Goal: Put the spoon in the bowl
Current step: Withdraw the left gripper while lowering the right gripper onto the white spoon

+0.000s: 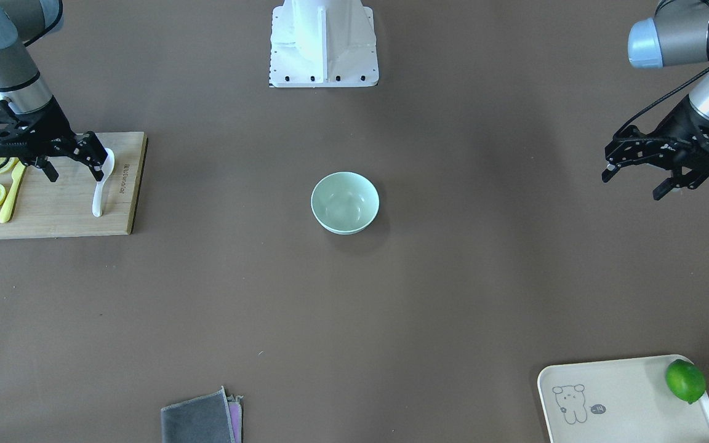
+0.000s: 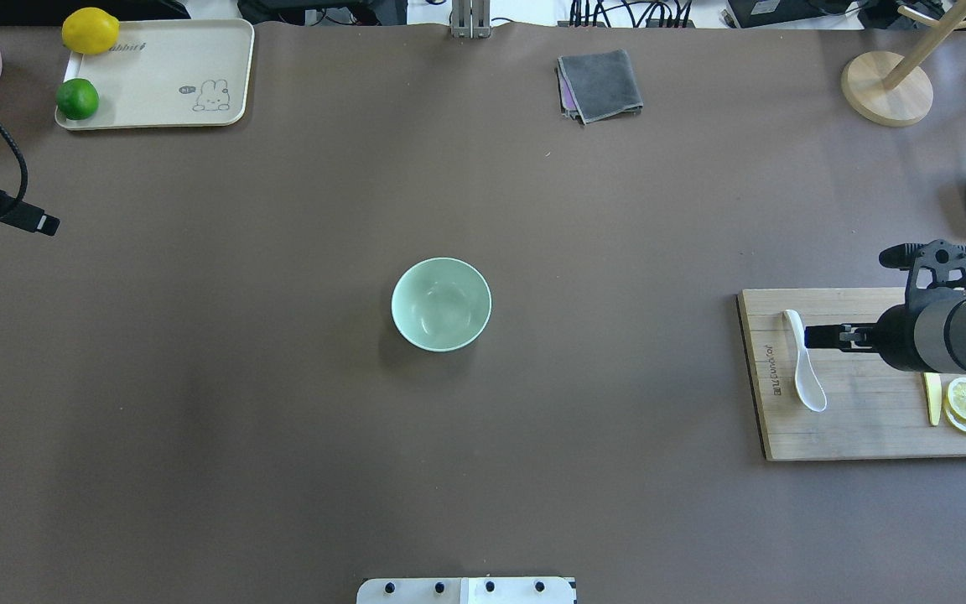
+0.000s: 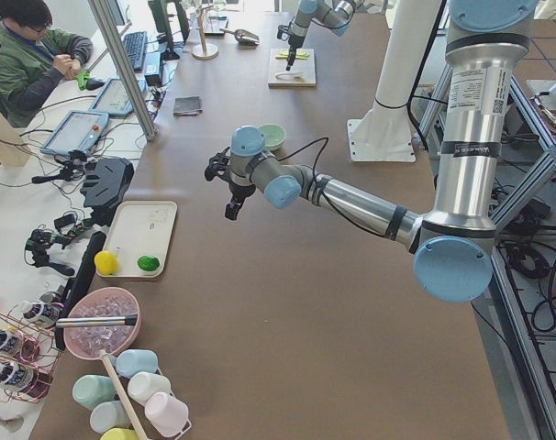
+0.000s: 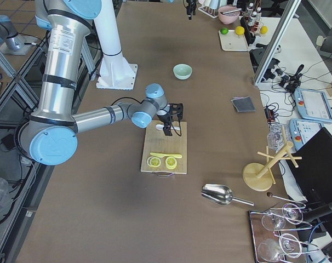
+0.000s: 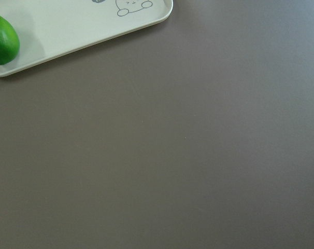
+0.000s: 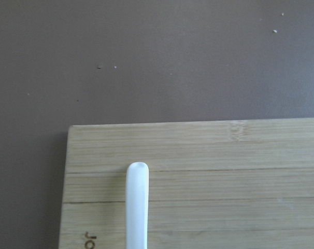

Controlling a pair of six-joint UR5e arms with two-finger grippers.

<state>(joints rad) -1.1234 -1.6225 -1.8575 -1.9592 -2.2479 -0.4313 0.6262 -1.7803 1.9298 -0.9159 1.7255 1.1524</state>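
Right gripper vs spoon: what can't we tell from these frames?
- Contact: in the front view one finger of the right gripper overlaps the spoon; touching or hovering, cannot tell.
- Overhead: the right arm covers part of the gripper.
- Right wrist view: bottom edge cuts off the spoon's scoop; only the handle tip shows, no fingers.
- Side views: gripper and spoon too small to judge.
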